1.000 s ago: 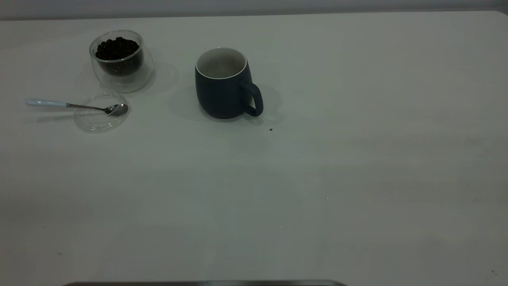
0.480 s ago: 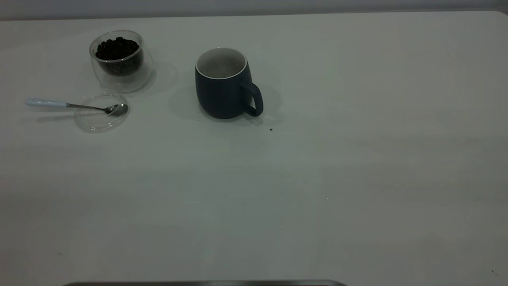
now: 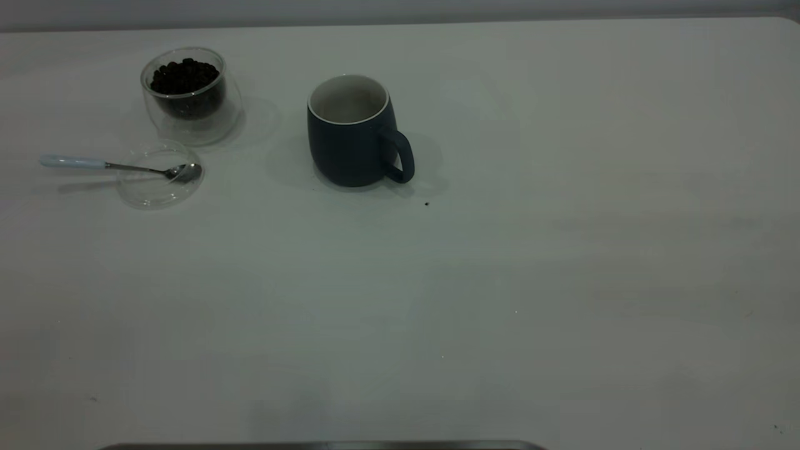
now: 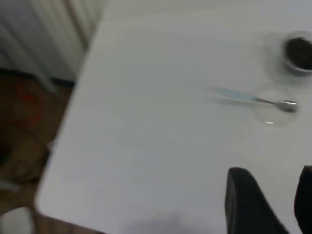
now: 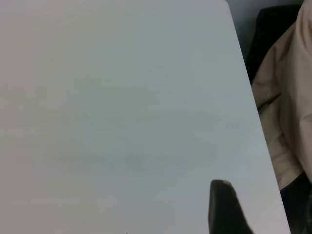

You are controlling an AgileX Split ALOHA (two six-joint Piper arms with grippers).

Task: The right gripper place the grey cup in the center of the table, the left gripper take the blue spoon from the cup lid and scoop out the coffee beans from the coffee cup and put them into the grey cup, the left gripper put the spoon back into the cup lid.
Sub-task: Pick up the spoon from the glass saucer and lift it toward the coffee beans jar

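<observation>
The grey cup (image 3: 350, 134) stands upright near the middle of the table (image 3: 500, 281), with its handle turned toward the near right. At the far left is the coffee cup (image 3: 190, 94), full of coffee beans (image 3: 184, 75). In front of it the blue spoon (image 3: 119, 165) rests with its bowl in the cup lid (image 3: 156, 187) and its handle pointing left. Neither gripper shows in the exterior view. My left gripper (image 4: 273, 195) hangs open over the table's left part, well short of the spoon (image 4: 243, 96), lid (image 4: 270, 114) and coffee cup (image 4: 298, 51). My right gripper (image 5: 263, 209) is open above bare tabletop by the right edge.
A single stray bean (image 3: 427, 204) lies just in front of the grey cup's handle. A person in beige clothing (image 5: 287, 97) sits beyond the table's right edge. Past the left edge are a brown floor (image 4: 24, 126) and curtains.
The cups, spoon and lid have not moved. Only faint shadows on the near part of the table have shifted.
</observation>
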